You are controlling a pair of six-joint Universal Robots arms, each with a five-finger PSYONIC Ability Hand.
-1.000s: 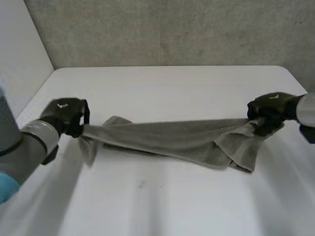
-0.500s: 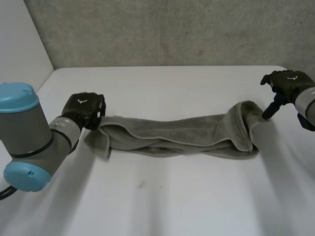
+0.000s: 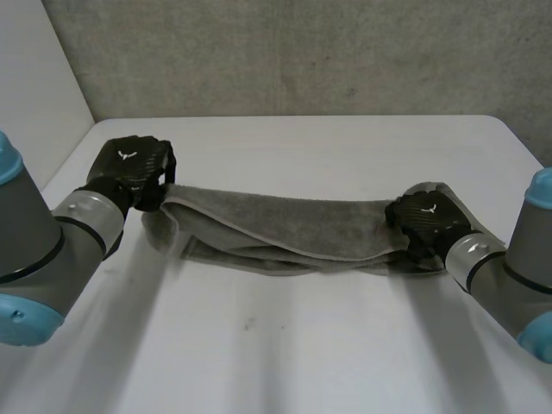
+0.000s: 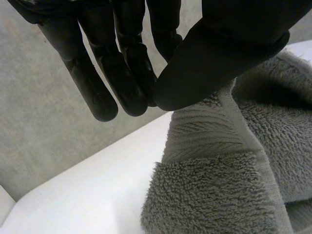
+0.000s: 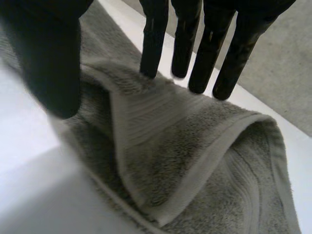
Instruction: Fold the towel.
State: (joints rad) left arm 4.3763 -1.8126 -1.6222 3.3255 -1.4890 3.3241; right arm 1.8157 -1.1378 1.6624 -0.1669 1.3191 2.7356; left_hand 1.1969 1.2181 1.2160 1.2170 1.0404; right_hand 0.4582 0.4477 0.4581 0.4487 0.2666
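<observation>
Head view shows the towel [image 3: 285, 228] lying as a long bunched band across the middle of the desk [image 3: 285, 345], roughly parallel to its far edge. The left hand [image 3: 134, 168] is at its left end, with fingers [image 4: 122, 73] and thumb pinched on the hem. The right hand [image 3: 427, 220] covers the right end, its fingers straight and spread, holding nothing. A grey wall [image 3: 302, 52] rises behind the far edge.

No legible text (white emblems [image 3: 127, 155] mark left hand [image 3: 140, 178], right hand [image 3: 437, 228]).
</observation>
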